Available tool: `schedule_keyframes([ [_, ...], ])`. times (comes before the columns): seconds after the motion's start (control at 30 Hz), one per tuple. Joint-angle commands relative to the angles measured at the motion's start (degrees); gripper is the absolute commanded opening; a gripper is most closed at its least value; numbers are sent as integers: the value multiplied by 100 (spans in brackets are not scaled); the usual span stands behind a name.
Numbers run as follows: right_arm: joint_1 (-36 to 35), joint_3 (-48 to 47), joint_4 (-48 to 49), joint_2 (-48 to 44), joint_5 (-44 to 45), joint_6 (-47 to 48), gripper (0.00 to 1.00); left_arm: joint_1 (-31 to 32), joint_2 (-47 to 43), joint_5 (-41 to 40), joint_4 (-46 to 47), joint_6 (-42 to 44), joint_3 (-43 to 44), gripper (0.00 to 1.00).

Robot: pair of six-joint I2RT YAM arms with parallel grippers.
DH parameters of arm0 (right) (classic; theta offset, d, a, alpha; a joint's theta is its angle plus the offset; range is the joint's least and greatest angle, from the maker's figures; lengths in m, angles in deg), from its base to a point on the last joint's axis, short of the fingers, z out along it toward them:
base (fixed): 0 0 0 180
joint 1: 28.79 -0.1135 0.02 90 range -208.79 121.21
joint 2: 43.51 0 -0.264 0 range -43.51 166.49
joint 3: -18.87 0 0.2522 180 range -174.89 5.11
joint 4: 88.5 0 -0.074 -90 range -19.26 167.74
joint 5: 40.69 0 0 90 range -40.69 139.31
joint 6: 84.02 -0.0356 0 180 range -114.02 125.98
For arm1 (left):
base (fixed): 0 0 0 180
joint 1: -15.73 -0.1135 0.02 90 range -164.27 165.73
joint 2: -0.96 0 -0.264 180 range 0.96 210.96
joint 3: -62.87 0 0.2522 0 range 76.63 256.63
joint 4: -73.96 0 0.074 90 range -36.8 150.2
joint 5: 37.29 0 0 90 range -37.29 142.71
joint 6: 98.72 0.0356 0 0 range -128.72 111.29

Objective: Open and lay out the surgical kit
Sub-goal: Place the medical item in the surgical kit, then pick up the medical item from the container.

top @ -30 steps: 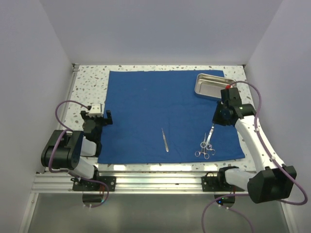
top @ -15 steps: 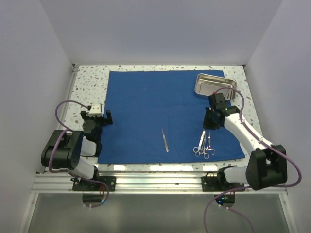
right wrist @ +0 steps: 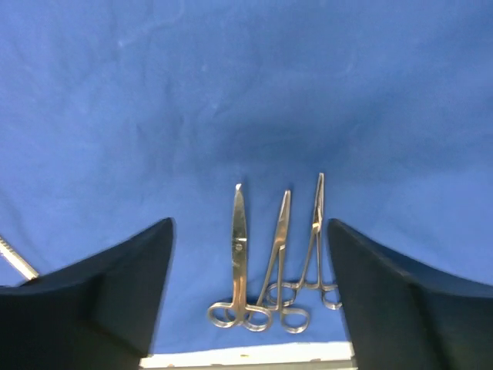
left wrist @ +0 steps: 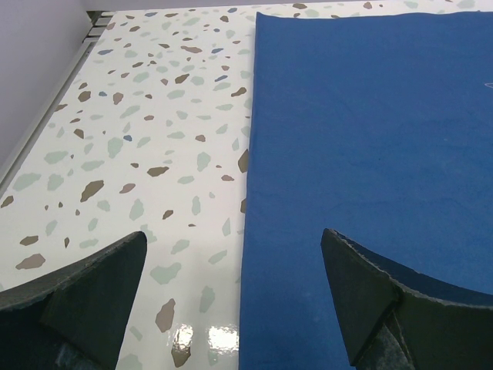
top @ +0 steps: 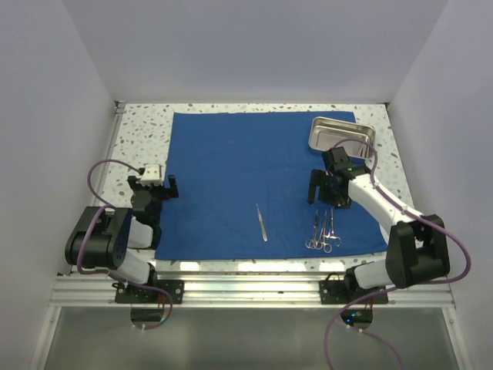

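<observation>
The royal-blue cloth (top: 246,169) lies spread flat on the table. A steel tray (top: 341,136) sits on its far right corner. A thin scalpel lies near the front middle. Scissors and two ring-handled forceps (top: 323,231) lie side by side at the front right, rings toward the near edge. In the right wrist view the instruments (right wrist: 240,254) rest on the cloth between the fingers. My right gripper (top: 325,197) hangs open just behind them, holding nothing. My left gripper (top: 152,189) stands open over the cloth's left edge (left wrist: 370,139), with nothing in it.
Speckled terrazzo table (left wrist: 154,139) shows bare to the left of the cloth. White walls close in the table on three sides. An aluminium rail (top: 246,289) runs along the near edge by the arm bases.
My right gripper has swung left and opened from shut. The instruments have shifted a little left and now lie more parallel. The left arm has not moved.
</observation>
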Motion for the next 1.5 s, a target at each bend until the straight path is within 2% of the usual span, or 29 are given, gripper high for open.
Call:
schedule_keyframes([
  [0.0,-29,-954,-337,19,432,216,88,35,-78,-125,521,69,76,100],
  [0.07,-29,-1447,-504,151,608,374,91,35,-87,-117,495,61,76,100],
  [0.23,-29,-3600,-996,879,767,611,91,26,-78,-117,503,61,76,100],
  [0.4,6,-5602,-1462,2408,1257,804,91,26,-113,-117,407,61,94,100],
  [0.5,243,-6316,-1559,3182,1260,639,91,35,-113,-108,424,61,94,100],
  [0.6,795,-6722,-1586,3779,1031,366,89,35,-113,-117,442,61,94,100],
  [1.0,1807,-7690,-1340,5186,706,506,86,35,-43,-117,635,78,59,100],
  [1.3,2185,-8603,-1304,6294,609,445,81,35,-139,-99,380,52,94,100],
  [1.47,2300,-8911,-1067,6585,424,401,79,26,-131,-99,398,52,94,100],
])
